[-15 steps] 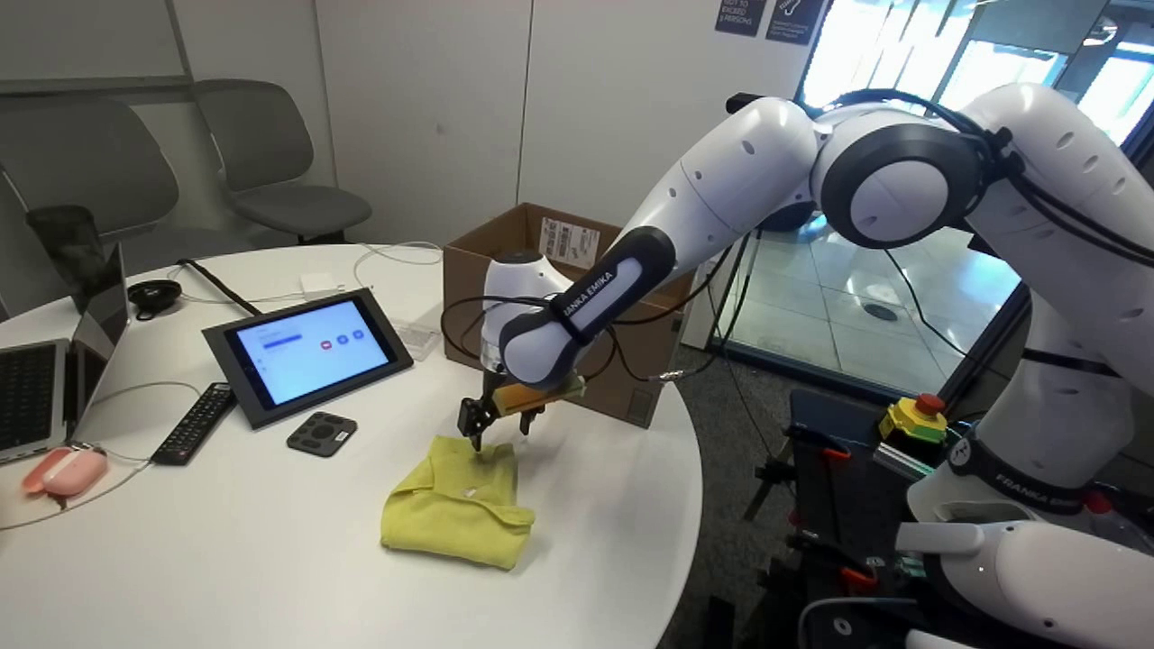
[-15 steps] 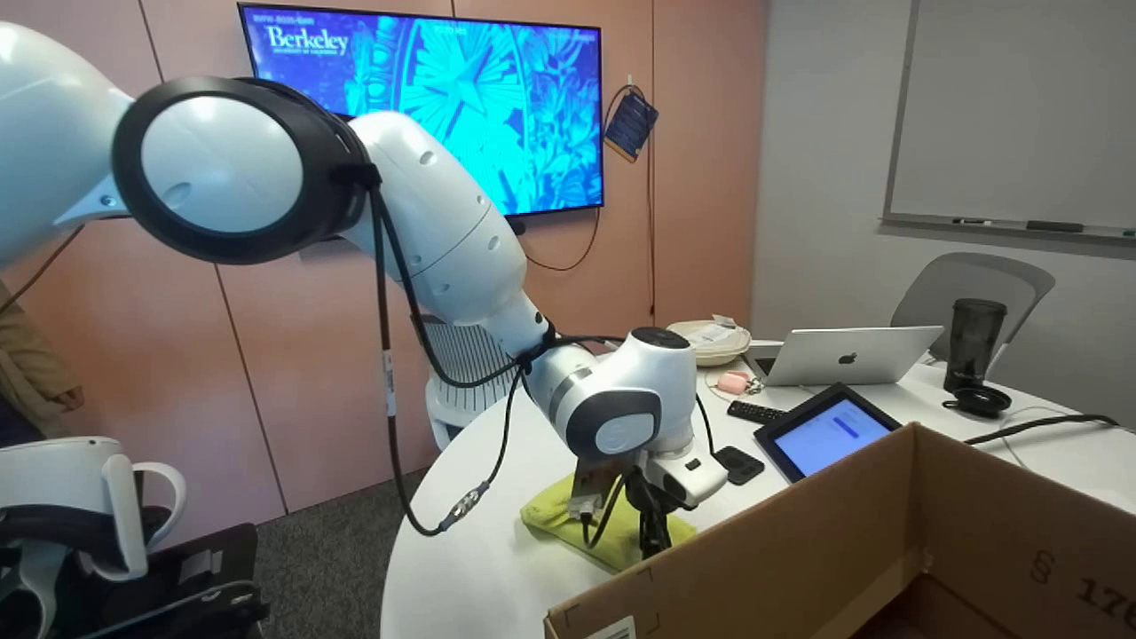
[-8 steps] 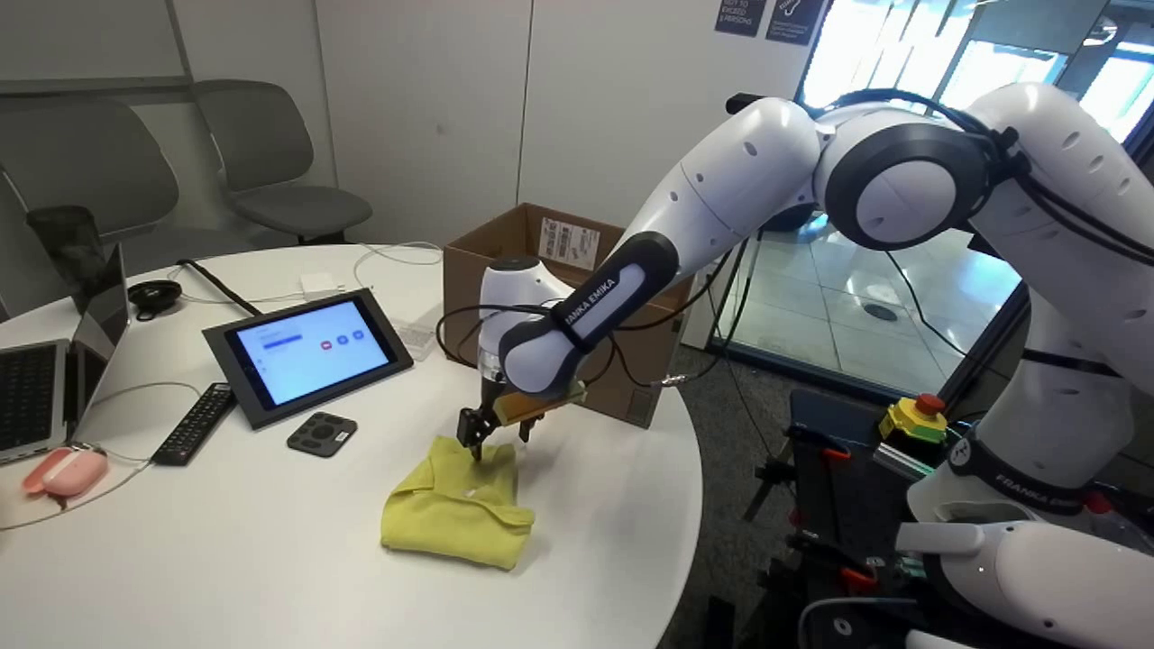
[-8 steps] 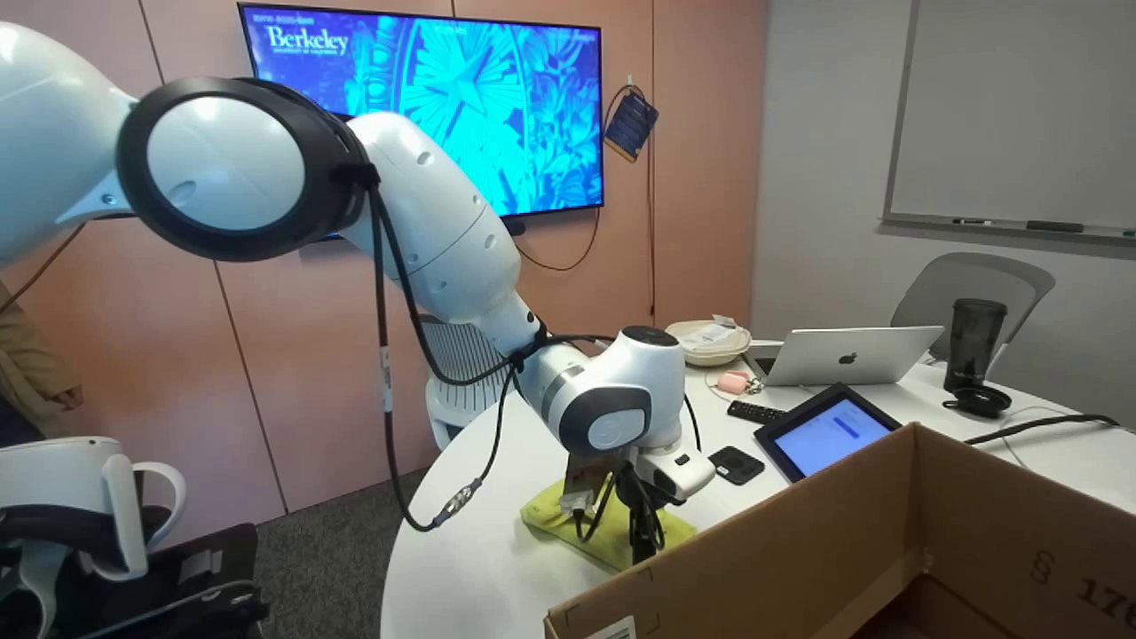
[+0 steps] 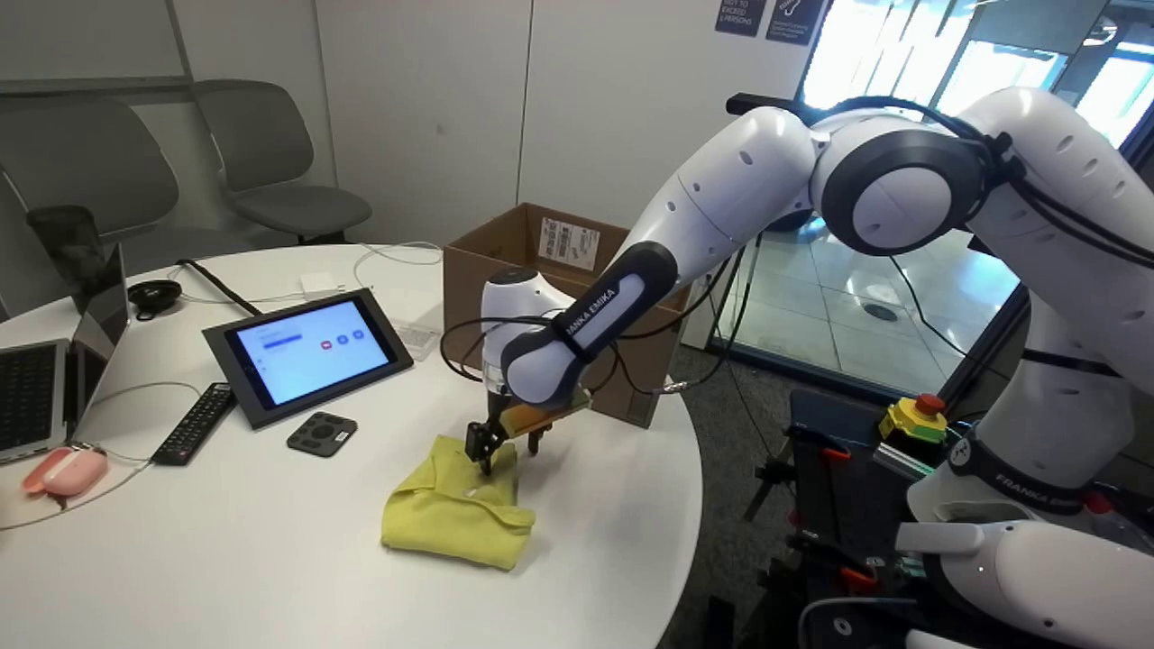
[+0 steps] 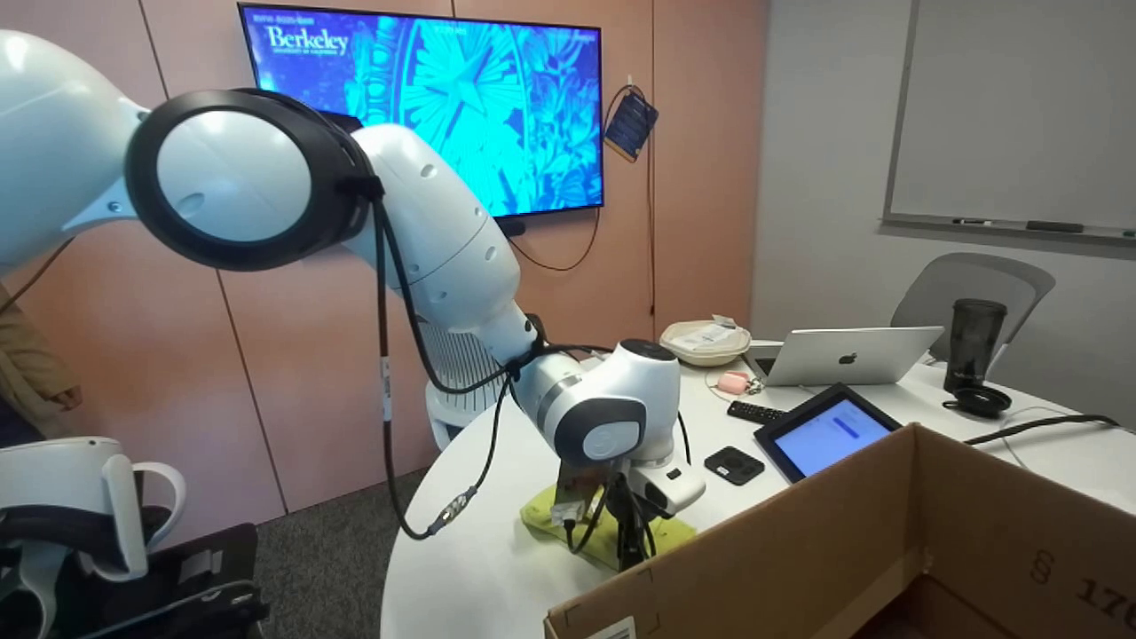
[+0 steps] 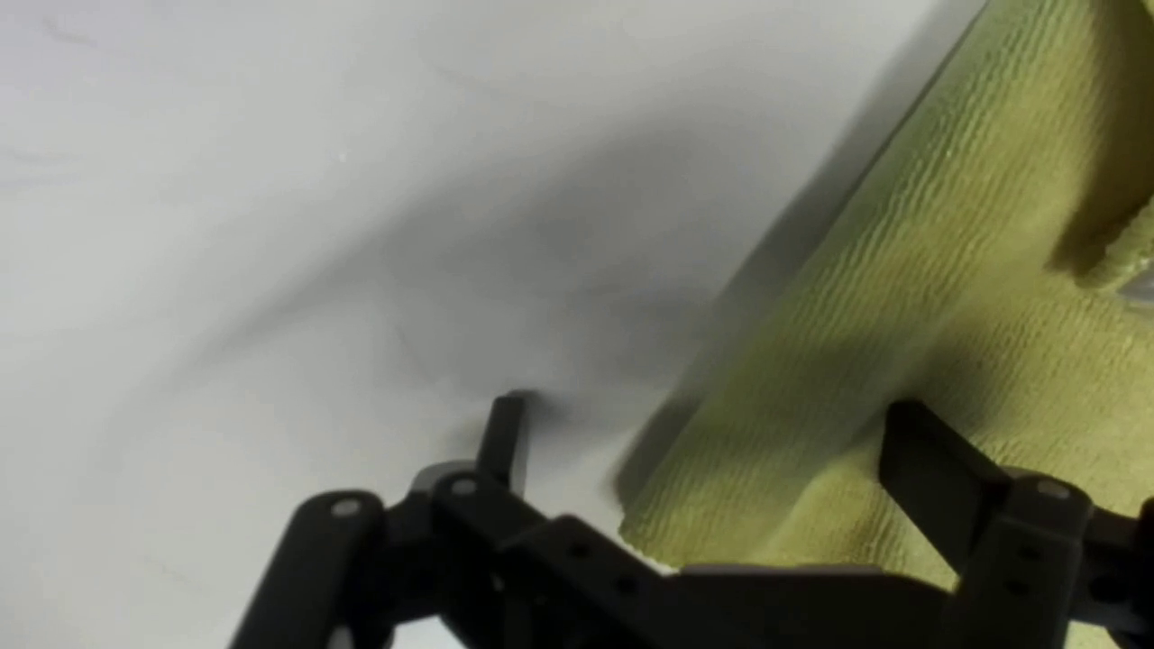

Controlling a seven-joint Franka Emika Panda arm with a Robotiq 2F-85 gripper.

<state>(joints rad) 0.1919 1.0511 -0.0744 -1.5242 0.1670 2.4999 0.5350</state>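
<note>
Wrist view — cloth (image 7: 956, 288) partly out-of-frame

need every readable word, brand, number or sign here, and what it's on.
"FRANKA EMIKA": robot arm, twice, one F unclear
"Berkeley": wall screen
"NOT TO EXCEED … PERSONS": dark sign, number unclear
"§ 17": cardboard box, rest cut off
Apple logo: laptop
Too small or blurred: tablet, white box label, neighbouring sign, the screen's small lines

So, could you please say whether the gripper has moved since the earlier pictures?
Yes: in an exterior view, the gripper has come down slightly at the edge of the yellow cloth, judged against the cardboard box.
</note>
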